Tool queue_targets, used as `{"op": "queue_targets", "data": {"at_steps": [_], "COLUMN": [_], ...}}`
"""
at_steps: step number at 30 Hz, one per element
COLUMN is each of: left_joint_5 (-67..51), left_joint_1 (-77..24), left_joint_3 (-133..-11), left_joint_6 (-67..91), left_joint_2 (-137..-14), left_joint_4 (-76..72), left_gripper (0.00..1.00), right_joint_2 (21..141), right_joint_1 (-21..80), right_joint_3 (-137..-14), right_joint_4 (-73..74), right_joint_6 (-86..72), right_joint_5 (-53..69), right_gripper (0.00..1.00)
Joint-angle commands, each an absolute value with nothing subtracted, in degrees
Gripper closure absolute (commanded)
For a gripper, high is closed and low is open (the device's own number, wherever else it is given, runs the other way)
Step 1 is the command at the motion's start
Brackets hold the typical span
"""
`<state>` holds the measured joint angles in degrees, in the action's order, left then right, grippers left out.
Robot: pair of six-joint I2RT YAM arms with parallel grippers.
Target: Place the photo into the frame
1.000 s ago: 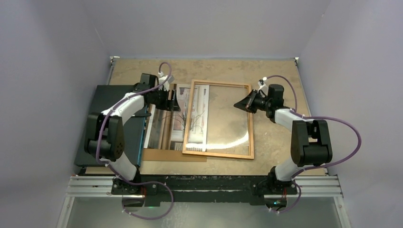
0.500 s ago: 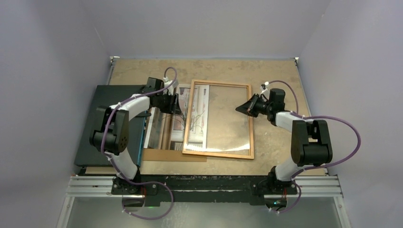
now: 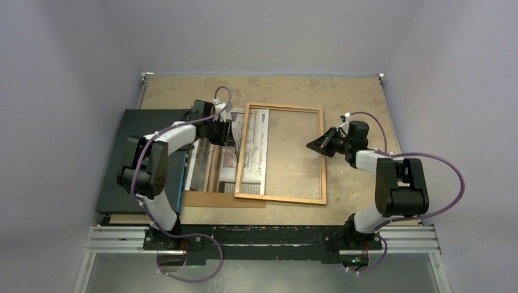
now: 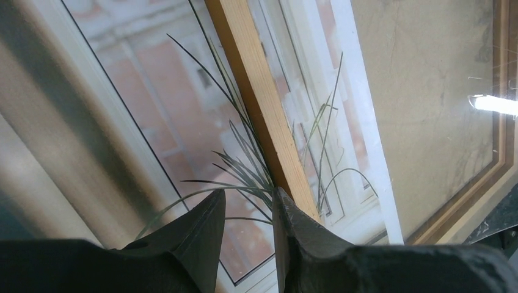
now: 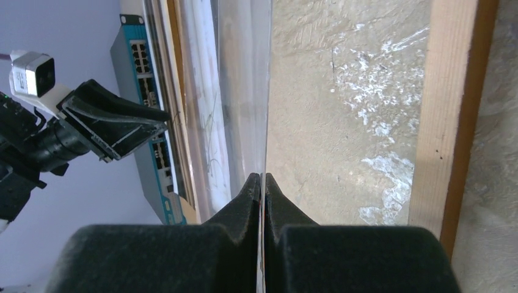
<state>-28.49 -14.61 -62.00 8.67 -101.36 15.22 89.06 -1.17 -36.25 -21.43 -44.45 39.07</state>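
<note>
- Tan table (image 3: 354, 97): frame (image 3: 281, 198) lies over the photo's (image 3: 212, 168) right part.
- Left gripper (image 4: 249, 195), narrowly parted and empty, sits at frame's left rail, likely to slide the photo.
- Right gripper (image 5: 262, 178), pinched shut, hangs near frame's right rail.

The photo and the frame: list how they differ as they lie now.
The photo is a glossy print of a spiky plant; the frame is a thin orange-brown wooden rectangle with a clear pane. The frame lies on top, covering the photo's right part; the photo juts out past the frame's left rail. The frame looks larger than the photo. Both are rectangular and lie flat.
</note>
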Motion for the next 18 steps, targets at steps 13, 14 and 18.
{"op": "queue_targets", "data": {"at_steps": [13, 14, 18], "left_joint_5": [-27.16, -27.16, -27.08], "left_joint_1": [-17.06, -17.24, -17.79], "left_joint_3": [-61.95, -62.03, -62.49], "left_joint_6": [8.87, 9.0, 9.16], "left_joint_2": [-103.61, -103.78, -104.42], "left_joint_4": [12.63, 12.43, 12.27], "left_gripper": [0.69, 0.7, 0.73], "right_joint_2": [83.26, 82.62, 80.21], "right_joint_1": [-1.58, -1.55, -1.55], "right_joint_3": [-34.07, -33.58, -32.19], "right_joint_4": [-31.81, -32.74, -35.86], "right_joint_6": [-45.18, -45.18, -45.24], "right_joint_5": [39.16, 39.72, 41.95], "right_gripper": [1.0, 1.0, 1.0]}}
